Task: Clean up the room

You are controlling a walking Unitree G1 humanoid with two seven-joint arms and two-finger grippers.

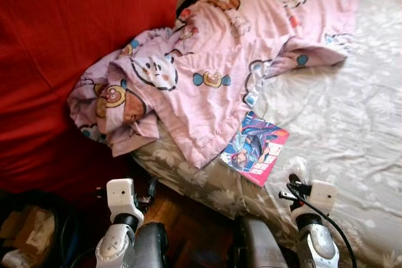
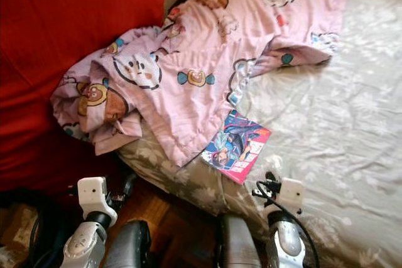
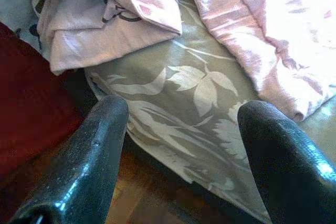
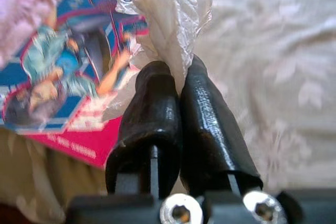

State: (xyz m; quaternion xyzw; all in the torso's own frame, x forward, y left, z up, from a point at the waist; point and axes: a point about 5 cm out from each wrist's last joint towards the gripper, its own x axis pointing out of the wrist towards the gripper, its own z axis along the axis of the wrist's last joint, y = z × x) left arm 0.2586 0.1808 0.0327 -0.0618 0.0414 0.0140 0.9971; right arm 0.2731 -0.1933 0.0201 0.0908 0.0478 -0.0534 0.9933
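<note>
Right gripper (image 4: 176, 77) is reaching out over the near edge of the bed (image 1: 352, 123), forearm extending forward from the lower right, wrist camera housing facing up. Its two black fingers (image 4: 152, 114) are pressing together, pinching a crumpled white tissue (image 4: 173, 14); the wad is standing up past the fingertips. In the head view the tissue is sitting just beside the right wrist, hovering at the bed's near edge.

Just beside the tissue, a comic magazine (image 1: 255, 149) with a blue and magenta cover is lying flat on the pale floral bedsheet (image 3: 199, 98), close to the near edge; one corner is tucking under the pink cartoon-print blanket (image 1: 213, 61).

The blanket is lying rumpled from the bed's far side down to its near left corner, where a bunched fold is hanging over against a red cloth (image 1: 63, 61) covering whatever stands left of the bed.

Left gripper (image 3: 181, 114) is holding low at the near left corner of the bed, above the wooden floor (image 1: 182, 218). Its fingers (image 3: 89, 150) are spreading wide apart, gripping nothing, pointing at the sheet's drop and the blanket fold.
</note>
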